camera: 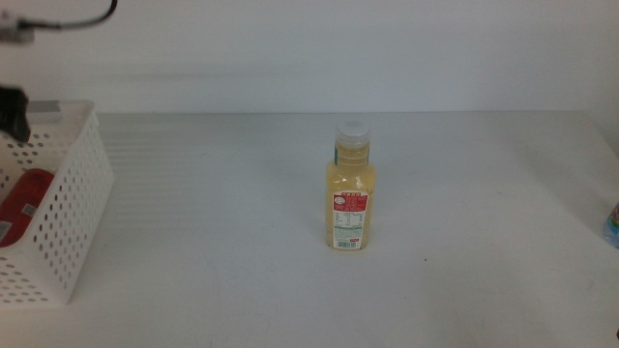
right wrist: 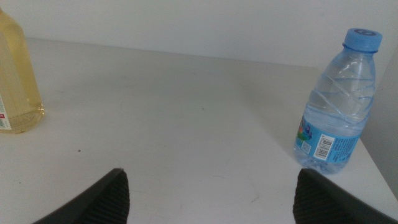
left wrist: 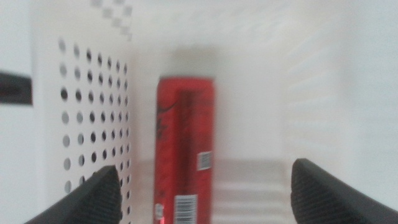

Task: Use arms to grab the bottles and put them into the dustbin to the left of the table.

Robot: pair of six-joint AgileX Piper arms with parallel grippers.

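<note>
The red soda can [left wrist: 185,149] lies inside the white perforated dustbin [camera: 73,193] at the table's left edge; it also shows in the middle view [camera: 24,203]. My left gripper [left wrist: 205,190] is open and empty above the bin, over the can; a dark part of that arm [camera: 10,111] shows at the bin's far rim. The pale-yellow juice bottle [camera: 350,188] stands upright mid-table. The clear blue-capped bottle [right wrist: 339,99] stands upright near the right edge. My right gripper [right wrist: 211,190] is open and empty, low over the table, apart from both bottles.
The white table [camera: 213,280] ends close to the right of the blue-capped bottle [camera: 613,224]. A white wall runs along the back. A black cable [camera: 77,21] hangs at the top left. The juice bottle [right wrist: 15,74] shows at the edge of the right wrist view.
</note>
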